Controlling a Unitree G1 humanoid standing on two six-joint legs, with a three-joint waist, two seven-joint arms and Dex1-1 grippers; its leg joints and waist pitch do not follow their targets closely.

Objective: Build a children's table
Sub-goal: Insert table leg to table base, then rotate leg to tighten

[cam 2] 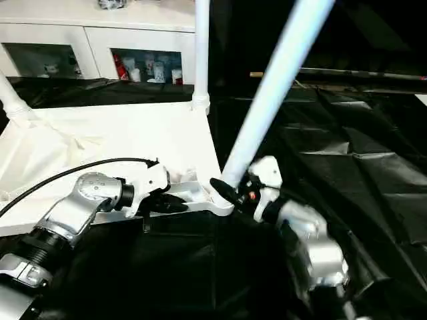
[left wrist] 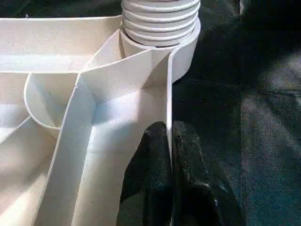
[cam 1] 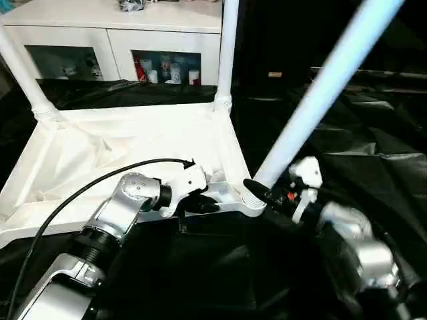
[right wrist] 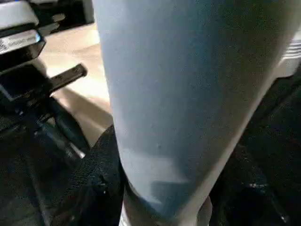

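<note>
The children's table top [cam 1: 133,147] lies upside down on the black cloth, its ribbed underside facing up. Two white legs [cam 1: 227,47] [cam 1: 20,67] stand upright in its far corner sockets. A third leg [cam 1: 320,93] leans up and to the right from the near right corner socket [cam 1: 250,198]. My right gripper [cam 1: 267,193] is shut around this leg just above the socket, and its black fingers [right wrist: 101,174] flank the tube [right wrist: 178,94]. My left gripper [left wrist: 168,127] is shut on the top's thin rim wall [left wrist: 169,84] beside that socket, where the leg's ribbed end [left wrist: 160,19] sits.
A white cabinet [cam 1: 113,33] with glass doors stands behind the work table. Wrinkled black cloth [cam 1: 373,147] covers the table to the right and in front. A black cable [cam 1: 80,190] arcs over the table top to my left wrist.
</note>
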